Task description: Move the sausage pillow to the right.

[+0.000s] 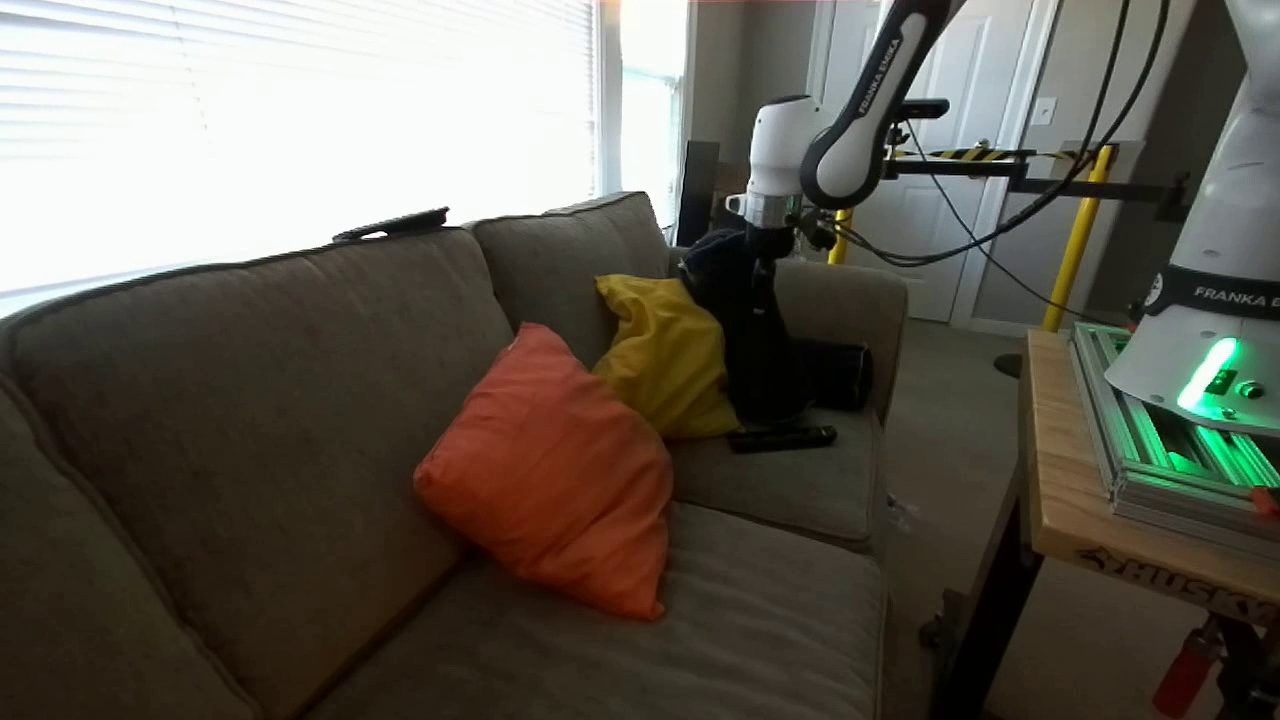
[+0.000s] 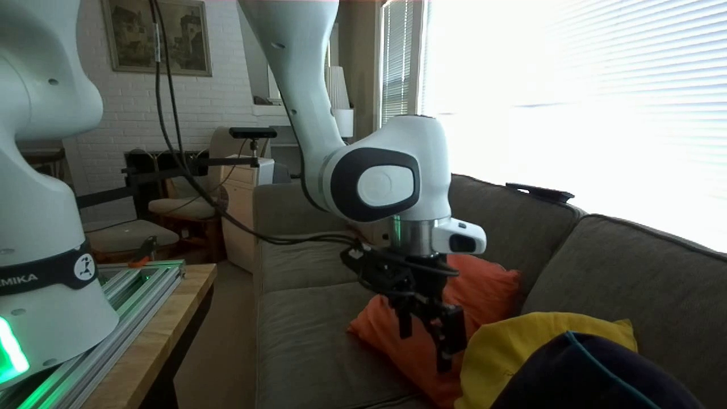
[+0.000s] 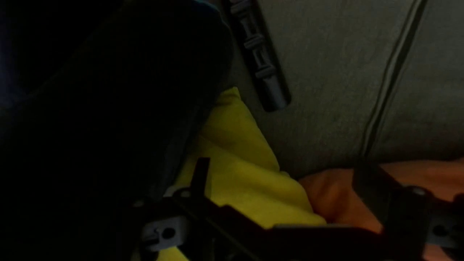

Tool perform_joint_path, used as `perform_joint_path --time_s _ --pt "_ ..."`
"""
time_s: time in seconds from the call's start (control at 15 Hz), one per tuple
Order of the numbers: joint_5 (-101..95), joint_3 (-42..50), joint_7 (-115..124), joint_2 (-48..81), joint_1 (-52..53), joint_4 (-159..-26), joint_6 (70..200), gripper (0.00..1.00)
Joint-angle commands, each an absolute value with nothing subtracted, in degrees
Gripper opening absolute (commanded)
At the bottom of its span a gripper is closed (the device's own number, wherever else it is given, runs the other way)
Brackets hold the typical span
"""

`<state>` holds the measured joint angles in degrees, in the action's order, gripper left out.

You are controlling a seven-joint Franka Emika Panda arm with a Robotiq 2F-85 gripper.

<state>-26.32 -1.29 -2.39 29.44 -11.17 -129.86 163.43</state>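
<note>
The dark navy-black sausage pillow (image 1: 840,375) shows in an exterior view as a roll at the sofa's far end. A larger upright dark mass (image 1: 755,345) stands against it, and I cannot tell where one ends. A dark pillow with teal piping (image 2: 590,378) shows in an exterior view. Dark fabric (image 3: 119,101) fills the left of the wrist view, without clear outlines. My gripper (image 2: 425,349) points down, open, fingers apart and empty. In the wrist view the gripper (image 3: 284,165) is above the yellow cushion (image 3: 246,181) and orange cushion (image 3: 333,192), beside the dark fabric.
A black ridged bar (image 3: 259,54) lies on the sofa seat, also in an exterior view (image 1: 782,438). The sofa backrest (image 1: 250,400) runs along the window, with a black object (image 1: 395,225) on top. The robot's wooden table (image 1: 1060,480) stands in front.
</note>
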Motion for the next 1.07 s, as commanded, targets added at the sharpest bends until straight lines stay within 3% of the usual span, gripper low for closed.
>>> perform_joint_path --time_s 0.0,1.0 --pt "-23.7 2.87 -8.46 37.2 -8.29 -125.64 165.45 1.0" --pt "-21.53 0.84 -17.01 51.29 -10.03 -118.08 168.95 1.0"
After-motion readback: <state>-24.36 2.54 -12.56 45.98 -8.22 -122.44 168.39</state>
